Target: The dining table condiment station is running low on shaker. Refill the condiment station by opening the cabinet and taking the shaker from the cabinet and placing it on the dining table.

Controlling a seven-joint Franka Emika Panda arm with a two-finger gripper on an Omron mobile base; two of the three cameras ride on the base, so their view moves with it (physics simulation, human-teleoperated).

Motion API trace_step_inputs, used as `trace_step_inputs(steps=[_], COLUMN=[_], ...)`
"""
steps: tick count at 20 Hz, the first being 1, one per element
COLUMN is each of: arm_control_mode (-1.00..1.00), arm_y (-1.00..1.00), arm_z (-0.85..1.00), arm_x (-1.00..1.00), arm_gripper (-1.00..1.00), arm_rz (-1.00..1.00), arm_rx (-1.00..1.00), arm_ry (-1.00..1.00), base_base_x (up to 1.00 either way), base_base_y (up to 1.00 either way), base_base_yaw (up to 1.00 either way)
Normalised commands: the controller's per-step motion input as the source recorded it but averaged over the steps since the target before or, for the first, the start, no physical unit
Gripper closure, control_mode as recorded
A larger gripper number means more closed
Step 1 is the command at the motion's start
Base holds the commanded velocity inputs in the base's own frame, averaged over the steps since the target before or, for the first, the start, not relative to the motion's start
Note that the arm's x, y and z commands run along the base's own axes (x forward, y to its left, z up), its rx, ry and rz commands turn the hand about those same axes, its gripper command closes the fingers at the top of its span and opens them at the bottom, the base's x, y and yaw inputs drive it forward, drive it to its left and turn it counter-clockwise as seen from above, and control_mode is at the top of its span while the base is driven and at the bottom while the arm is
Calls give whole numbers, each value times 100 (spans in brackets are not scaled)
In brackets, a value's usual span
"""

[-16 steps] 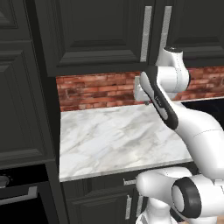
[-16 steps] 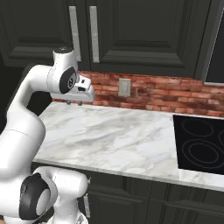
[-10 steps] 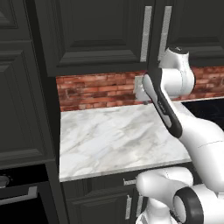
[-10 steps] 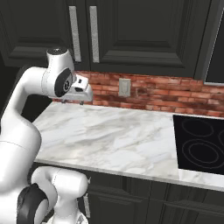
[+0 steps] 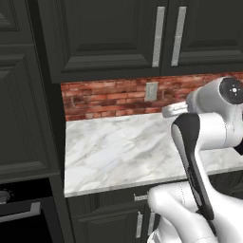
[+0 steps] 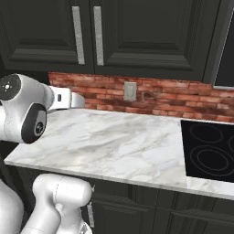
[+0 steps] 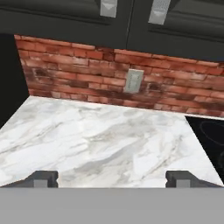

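The cabinet (image 5: 109,38) hangs above the counter with both dark doors shut; its two silver bar handles (image 5: 159,35) run side by side down the middle. In the right base view the same cabinet (image 6: 137,32) is also closed. My gripper (image 7: 112,179) hovers open over the marble counter and faces the brick wall, with nothing between its fingertips (image 7: 43,178). The handles' lower ends (image 7: 159,9) show at the top of the hand view, well above the gripper. The shaker is hidden behind the shut doors. The dining table is out of view.
A marble counter (image 5: 118,147) runs below the cabinet, backed by red brick (image 6: 160,98) with a wall outlet (image 7: 132,81). A black cooktop (image 6: 210,151) lies at the counter's right end. A tall dark cabinet (image 5: 23,95) and an oven (image 5: 19,213) stand to the left.
The arm has drawn back toward the base and sunk a little, so the hand sits farther from the brick wall. The cabinet doors stay shut.
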Motion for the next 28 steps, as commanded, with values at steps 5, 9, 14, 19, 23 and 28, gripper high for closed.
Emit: trace_step_inputs(steps=[5,9,14,19,23,28], arm_control_mode=[-100,-100,-100,-100,-100,-100], arm_y=[-25,-42,-28,-5,-6,-16], arm_z=[69,53,2,35,49,48], arm_x=[6,23,34,5,8,25], arm_gripper=[-100,-100,-100,-100,-100,-100], arm_rz=[-2,0,0,3,14,11], arm_rx=[-3,0,6,-1,-8,0], arm_ry=[-49,-34,-2,-19,-30,-23], base_base_x=[0,0,0,0,0,0], base_base_y=[0,0,0,0,0,0], base_base_yaw=[0,0,0,0,0,0])
